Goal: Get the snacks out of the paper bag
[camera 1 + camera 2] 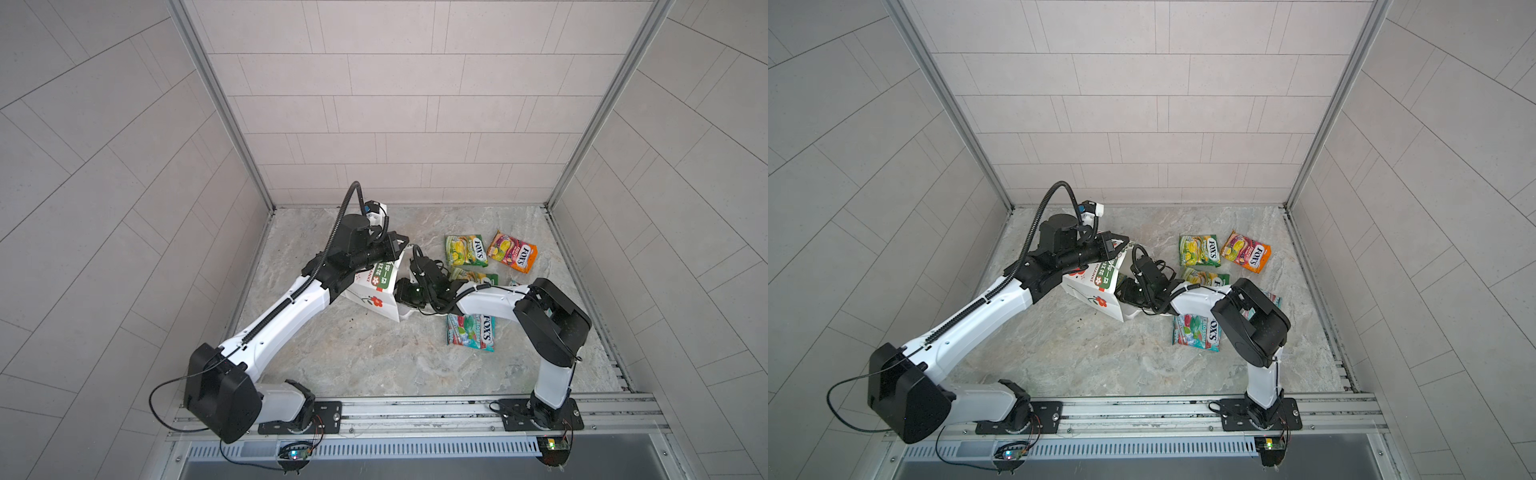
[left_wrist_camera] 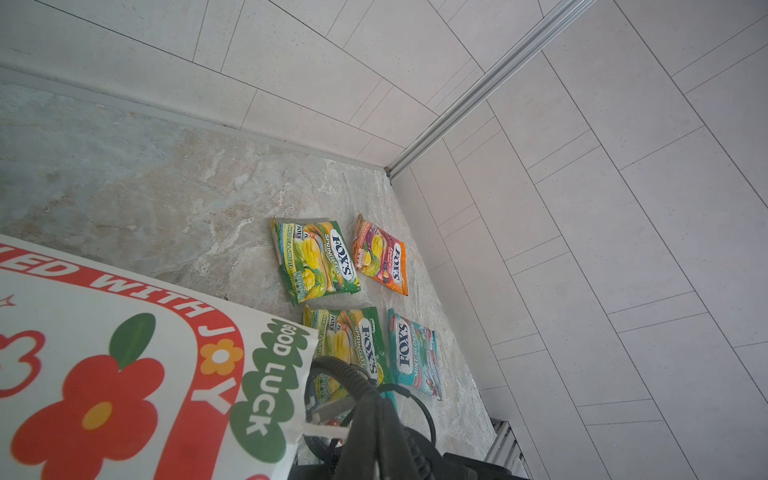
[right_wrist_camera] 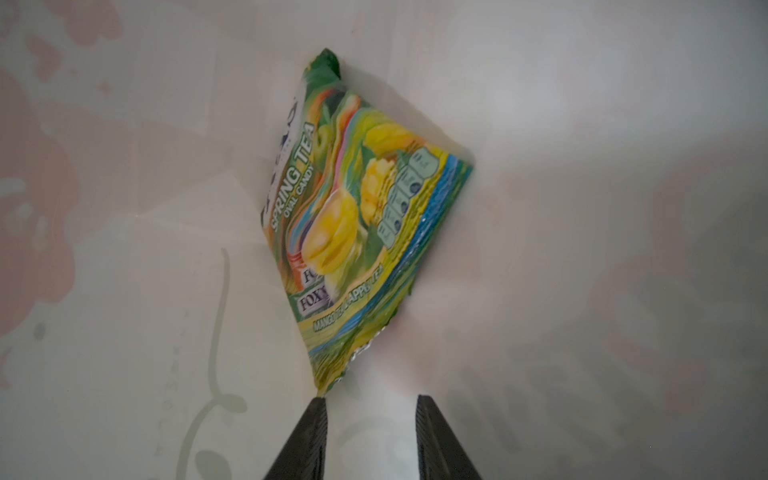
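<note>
White paper with a red flower on one face, the bag [image 1: 376, 297] lies tipped on its side left of the worktop's middle in both top views. Its mouth is turned towards the right arm [image 1: 490, 296]. Inside it, the right wrist view shows one green packet [image 3: 357, 216] standing slantwise against the pale inner wall, with "SPRING TEA" on its front. The right jaws are inside the bag and released, with a clear gap between them and nothing in it. One tip sits right at the packet's lowest corner; whether it touches I cannot tell. The left jaws, at the end of the left arm [image 1: 286, 307], are clenched at the bag's upper far edge, over the green-red print. The views do not show whether paper is pinched between them.

Right of the bag, five more packets lie flat on the worktop. The far green packet [image 1: 466, 250] and the orange packet [image 1: 512, 252] lie side by side towards the back wall. The near green packet [image 1: 469, 275] is half under the right arm, and the teal packet [image 2: 415, 353] lies just beside it. The front teal packet [image 1: 471, 330] lies just in front of that arm.

Grey-beige marbled stone makes the worktop [image 1: 353, 361]. Pale tiled walls [image 1: 395, 104] close it on three sides, and a metal rail [image 1: 415, 409] along the front carries both arm bases.
</note>
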`<state>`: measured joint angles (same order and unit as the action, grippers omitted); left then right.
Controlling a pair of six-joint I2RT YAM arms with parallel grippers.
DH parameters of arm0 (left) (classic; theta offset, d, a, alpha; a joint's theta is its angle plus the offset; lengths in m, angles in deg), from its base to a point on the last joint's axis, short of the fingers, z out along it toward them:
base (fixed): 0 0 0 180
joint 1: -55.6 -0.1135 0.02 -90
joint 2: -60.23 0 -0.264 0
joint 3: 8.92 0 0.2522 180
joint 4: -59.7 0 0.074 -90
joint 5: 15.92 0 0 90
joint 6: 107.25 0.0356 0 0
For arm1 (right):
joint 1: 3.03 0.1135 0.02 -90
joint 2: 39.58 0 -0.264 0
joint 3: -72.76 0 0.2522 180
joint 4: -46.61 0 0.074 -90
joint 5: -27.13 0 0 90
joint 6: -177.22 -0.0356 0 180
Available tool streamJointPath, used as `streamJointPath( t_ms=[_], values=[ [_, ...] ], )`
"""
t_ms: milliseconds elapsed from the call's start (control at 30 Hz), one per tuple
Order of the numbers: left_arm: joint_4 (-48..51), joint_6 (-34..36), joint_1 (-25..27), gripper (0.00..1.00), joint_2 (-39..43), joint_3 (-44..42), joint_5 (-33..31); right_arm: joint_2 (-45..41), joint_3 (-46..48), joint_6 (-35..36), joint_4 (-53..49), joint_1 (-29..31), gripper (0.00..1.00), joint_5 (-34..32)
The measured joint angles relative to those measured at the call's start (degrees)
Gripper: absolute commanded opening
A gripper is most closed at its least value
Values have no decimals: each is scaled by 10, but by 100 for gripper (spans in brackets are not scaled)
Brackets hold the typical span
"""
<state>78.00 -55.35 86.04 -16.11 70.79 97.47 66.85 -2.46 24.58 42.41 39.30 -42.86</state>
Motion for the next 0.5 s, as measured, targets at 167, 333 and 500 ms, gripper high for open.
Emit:
streamJointPath(
  t_ms=[167,333,500],
  values=[
    [0,-5,0,0,-3,1,13,18,-24,-24,-5,0,40,-16],
    [-3,-14,0,0,-18,14,29,54,-39,-50,19,0,40,-12],
    [-7,-22,7,0,-28,24,38,72,-44,-67,28,0,40,-11]
  ],
)
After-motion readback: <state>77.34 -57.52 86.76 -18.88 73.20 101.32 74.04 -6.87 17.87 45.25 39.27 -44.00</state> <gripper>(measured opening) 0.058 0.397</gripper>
